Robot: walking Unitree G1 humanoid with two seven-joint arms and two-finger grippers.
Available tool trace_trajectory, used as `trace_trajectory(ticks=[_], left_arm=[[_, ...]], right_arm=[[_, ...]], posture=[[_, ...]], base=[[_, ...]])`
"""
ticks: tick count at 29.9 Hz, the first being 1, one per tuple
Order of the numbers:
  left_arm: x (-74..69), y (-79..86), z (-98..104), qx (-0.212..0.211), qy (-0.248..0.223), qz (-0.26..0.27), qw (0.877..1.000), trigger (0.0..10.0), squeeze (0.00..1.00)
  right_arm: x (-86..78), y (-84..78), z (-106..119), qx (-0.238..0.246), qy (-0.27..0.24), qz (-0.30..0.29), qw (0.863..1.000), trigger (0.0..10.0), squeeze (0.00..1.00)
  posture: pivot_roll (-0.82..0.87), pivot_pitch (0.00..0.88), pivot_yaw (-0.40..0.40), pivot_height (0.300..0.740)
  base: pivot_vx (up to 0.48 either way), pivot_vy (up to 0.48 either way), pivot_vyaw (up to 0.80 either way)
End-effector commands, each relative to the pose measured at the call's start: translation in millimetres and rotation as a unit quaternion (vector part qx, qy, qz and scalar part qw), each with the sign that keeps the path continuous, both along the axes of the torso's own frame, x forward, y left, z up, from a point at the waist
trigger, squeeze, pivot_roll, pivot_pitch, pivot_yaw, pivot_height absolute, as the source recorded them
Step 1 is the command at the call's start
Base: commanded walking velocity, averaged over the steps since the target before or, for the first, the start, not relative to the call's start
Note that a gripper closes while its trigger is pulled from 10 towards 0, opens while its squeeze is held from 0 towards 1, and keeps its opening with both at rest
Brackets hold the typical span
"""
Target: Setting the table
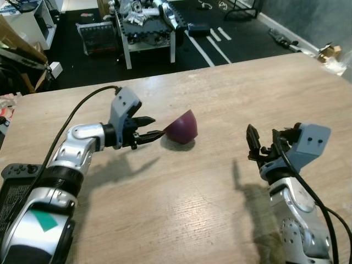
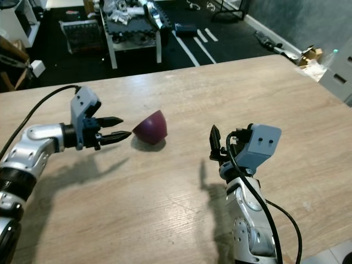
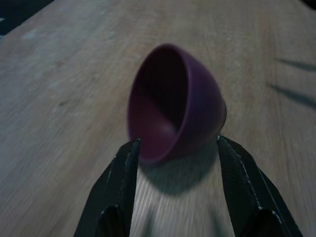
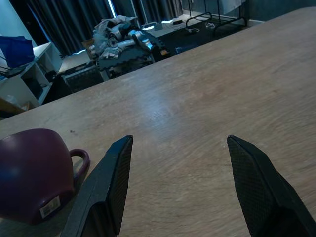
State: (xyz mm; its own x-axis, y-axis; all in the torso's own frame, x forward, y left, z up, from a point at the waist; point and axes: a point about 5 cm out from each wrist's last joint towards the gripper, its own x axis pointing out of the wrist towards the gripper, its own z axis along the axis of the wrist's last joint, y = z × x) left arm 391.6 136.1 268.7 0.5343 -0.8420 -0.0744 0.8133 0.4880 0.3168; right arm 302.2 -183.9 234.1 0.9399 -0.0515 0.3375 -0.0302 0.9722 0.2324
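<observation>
A dark purple mug [image 1: 181,127] lies tipped on its side on the wooden table [image 1: 220,209], mouth toward my left arm. My left gripper [image 1: 155,126] is level with the mug's rim and open. In the left wrist view its two black fingers [image 3: 124,165] stand on either side of the mug's [image 3: 173,103] lower rim without closing on it. My right gripper [image 1: 263,140] is held roughly horizontal to the right of the mug, open and empty. In the right wrist view the mug [image 4: 34,173] and its handle [image 4: 81,160] sit off to one side, clear of the fingers [image 4: 113,177].
Beyond the table's far edge is a black floor with a low white table [image 1: 146,33] piled with clutter, and cardboard and shelves [image 1: 22,38] at the left. A black device [image 1: 19,171] sits by my left elbow.
</observation>
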Motion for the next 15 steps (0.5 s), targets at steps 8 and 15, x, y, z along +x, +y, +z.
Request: trace_trajectory(ticks=[8, 15], left_arm=[[3.9, -35.2, -9.7, 0.039, 0.011, -0.052, 0.998, 10.0, 0.00], [3.6, -43.7, -12.3, 0.047, 0.009, -0.061, 0.997, 8.3, 0.00]], right_arm=[[-12.9, -1.0, -4.5, 0.005, 0.013, -0.012, 1.000, 10.0, 0.00], [-13.7, -1.2, -5.4, 0.008, 0.016, -0.015, 1.000, 10.0, 0.00]], posture=[[-0.01, 0.298, 0.147, 0.740], [0.00, 0.295, 0.156, 0.740]], base=[[0.000, 0.000, 0.00], [0.000, 0.000, 0.00]])
